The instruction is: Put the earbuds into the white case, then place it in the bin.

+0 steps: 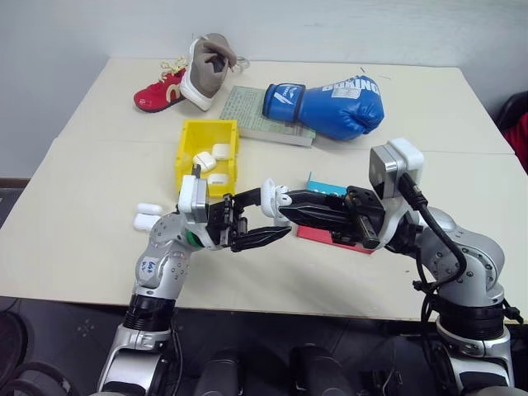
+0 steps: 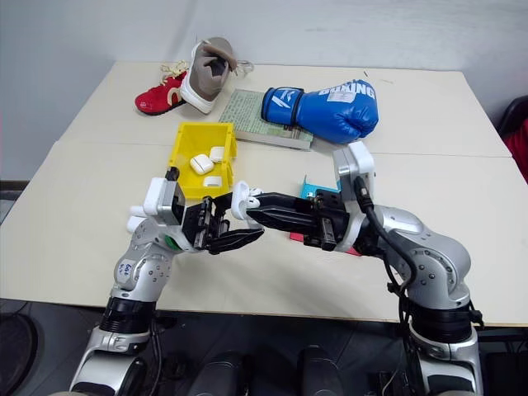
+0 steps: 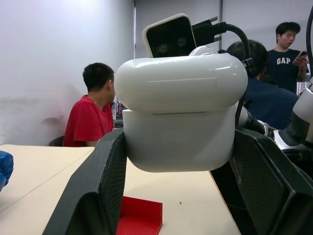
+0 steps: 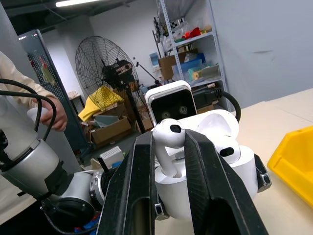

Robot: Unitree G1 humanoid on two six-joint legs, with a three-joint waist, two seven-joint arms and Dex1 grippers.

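Observation:
My left gripper (image 1: 266, 219) is shut on the white case (image 1: 271, 196) and holds it up over the table's middle. The case (image 4: 215, 161) has its lid flipped open, and one earbud (image 4: 227, 147) sits in it. My right gripper (image 4: 168, 139) reaches in from the right, shut on a second earbud (image 4: 165, 139) whose stem points down into the case's open top. The yellow bin (image 1: 188, 157) stands just behind my left hand with three closed white cases inside.
Two more white cases (image 1: 147, 214) lie left of my left arm. A red and teal tray (image 1: 318, 235) sits under my right gripper. Behind the bin are a book (image 1: 252, 115), a blue boxing glove (image 1: 334, 107) and shoes (image 1: 186, 82). People stand beyond the table.

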